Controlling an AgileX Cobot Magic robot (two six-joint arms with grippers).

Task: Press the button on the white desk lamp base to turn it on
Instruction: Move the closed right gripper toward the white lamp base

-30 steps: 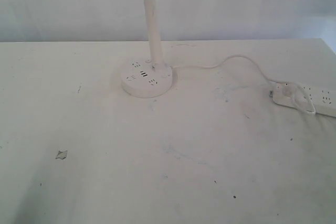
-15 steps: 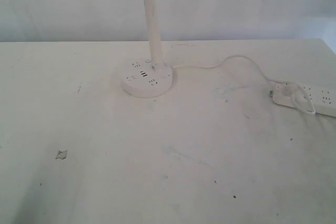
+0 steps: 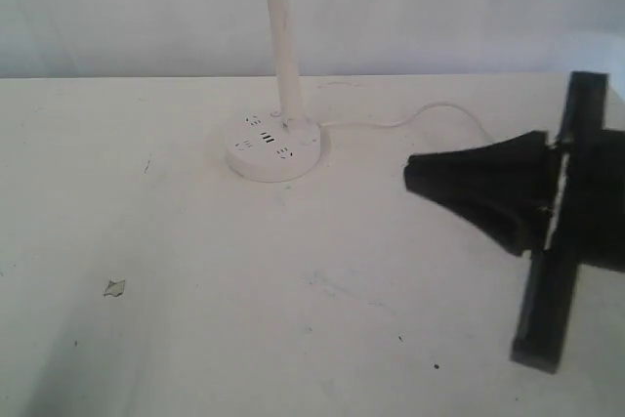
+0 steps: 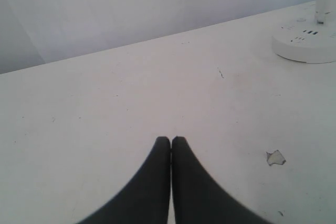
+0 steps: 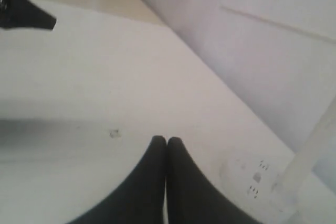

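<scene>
A white tabletop (image 3: 195, 358) fills most of the exterior view, its far edge running straight along a pale, plain wall (image 3: 439, 7). The surface is worn and grubby. A small greyish chip or scrap (image 3: 114, 288) lies toward the near left; whether it is a flake lying on the top or a gouge in it cannot be told. Farther back on the left is a short dark scratch (image 3: 147, 166). Faint grey smudges (image 3: 332, 287) streak the middle, and two dark specks (image 3: 437, 366) sit nearer the front. The left wrist view shows the same chip (image 4: 274, 157) and scratch (image 4: 221, 73), well apart.
</scene>
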